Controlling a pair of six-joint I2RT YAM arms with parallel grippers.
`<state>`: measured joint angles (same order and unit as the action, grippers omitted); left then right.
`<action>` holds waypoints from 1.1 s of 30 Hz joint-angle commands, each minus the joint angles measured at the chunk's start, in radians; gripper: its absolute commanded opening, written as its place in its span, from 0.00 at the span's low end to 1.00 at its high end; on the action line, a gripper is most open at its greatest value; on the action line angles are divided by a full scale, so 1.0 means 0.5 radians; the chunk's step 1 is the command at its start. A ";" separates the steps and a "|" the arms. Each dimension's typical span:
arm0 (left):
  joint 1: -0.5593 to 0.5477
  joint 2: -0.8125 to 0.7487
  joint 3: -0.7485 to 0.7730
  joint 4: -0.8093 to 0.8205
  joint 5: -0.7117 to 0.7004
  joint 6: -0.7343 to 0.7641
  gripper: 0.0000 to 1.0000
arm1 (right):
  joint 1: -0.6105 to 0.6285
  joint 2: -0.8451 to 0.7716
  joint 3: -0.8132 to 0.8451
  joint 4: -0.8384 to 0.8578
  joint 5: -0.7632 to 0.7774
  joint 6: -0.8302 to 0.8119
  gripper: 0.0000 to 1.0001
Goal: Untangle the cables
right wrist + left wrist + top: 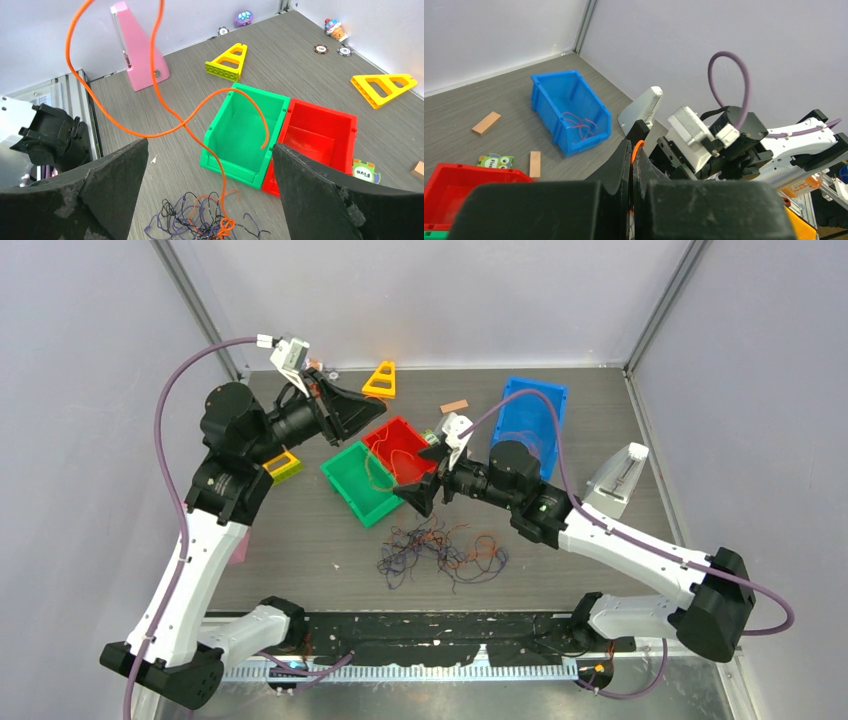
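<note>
The cables lie as a tangle [440,550] of thin orange, purple and black strands on the table in front of the bins; in the right wrist view the tangle [202,226] sits low between the fingers. One orange cable [221,174] rises out of it in loops. My left gripper [380,420] hangs above the red bin, shut on that orange cable [637,143], which pokes out between its pressed tips [634,147]. My right gripper [420,472] hovers over the tangle's far edge. Its jaws [210,145] are wide open, touching nothing.
A green bin [345,485] and a red bin [400,430] stand side by side behind the tangle. Farther right, a blue bin [549,82] holds red strands [579,125]. Yellow triangles [381,380], small wood blocks [486,122], a pink wedge [137,50] and tokens are scattered around.
</note>
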<state>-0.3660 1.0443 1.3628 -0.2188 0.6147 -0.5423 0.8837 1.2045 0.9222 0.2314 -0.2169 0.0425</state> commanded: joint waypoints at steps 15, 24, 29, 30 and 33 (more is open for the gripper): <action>-0.012 -0.013 -0.073 0.082 0.051 0.002 0.00 | 0.006 0.039 0.473 -0.313 -0.395 -0.247 1.00; -0.058 -0.001 -0.078 0.113 0.056 -0.017 0.00 | 0.006 0.363 0.695 -0.137 -0.577 -0.005 0.97; -0.069 -0.008 -0.094 0.121 0.054 -0.020 0.00 | 0.006 0.454 0.710 -0.037 -0.555 0.093 0.79; -0.069 -0.013 -0.096 0.119 0.053 -0.015 0.00 | 0.006 0.460 0.703 -0.033 -0.542 0.097 0.55; -0.069 -0.022 -0.106 0.105 0.032 0.014 0.00 | 0.006 0.442 0.657 -0.037 -0.494 0.098 0.13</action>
<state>-0.3973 1.0451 1.3167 -0.2134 0.6224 -0.5430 0.8837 1.4448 1.2259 0.1383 -0.4744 0.0601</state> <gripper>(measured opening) 0.005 0.293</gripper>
